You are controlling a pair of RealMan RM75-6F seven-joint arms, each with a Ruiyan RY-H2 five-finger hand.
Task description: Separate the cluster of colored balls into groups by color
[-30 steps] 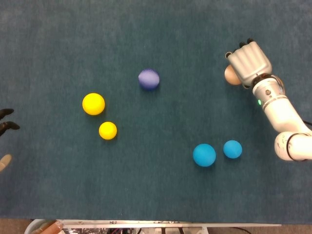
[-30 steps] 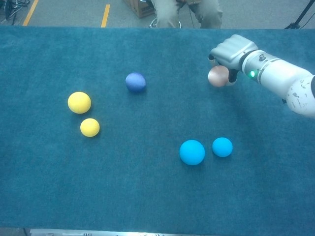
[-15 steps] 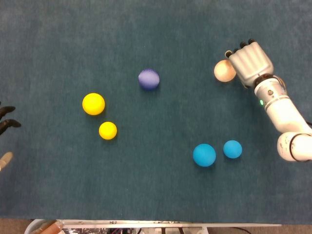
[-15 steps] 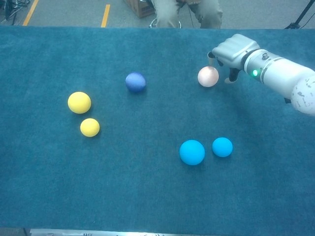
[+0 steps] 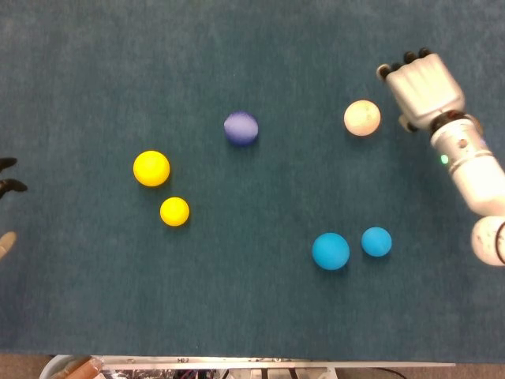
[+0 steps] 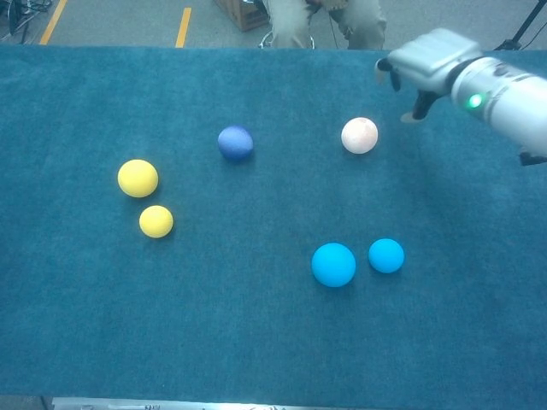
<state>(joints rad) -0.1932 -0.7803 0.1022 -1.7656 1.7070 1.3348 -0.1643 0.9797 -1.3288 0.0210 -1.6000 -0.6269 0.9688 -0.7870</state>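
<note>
Six balls lie on the blue cloth table (image 5: 260,47). A pale peach ball (image 5: 362,118) (image 6: 359,135) sits alone at the back right. Just right of it and apart from it, my right hand (image 5: 424,87) (image 6: 425,64) hangs with its fingers loose, holding nothing. A dark blue ball (image 5: 241,128) (image 6: 235,143) lies at the back centre. Two yellow balls (image 5: 151,168) (image 5: 174,211) sit together on the left. Two light blue balls (image 5: 331,251) (image 5: 376,242) sit together at the front right. Only the spread fingertips of my left hand (image 5: 8,188) show at the left edge, holding nothing.
The table's front edge (image 5: 260,364) runs along the bottom of the head view. Beyond the far edge, a person's legs (image 6: 320,21) and a floor with yellow lines (image 6: 184,26) show in the chest view.
My right hand let go of the peach ball and drew back up and to the right. The ball rolled a little to the left and stopped. The other balls stayed put.
</note>
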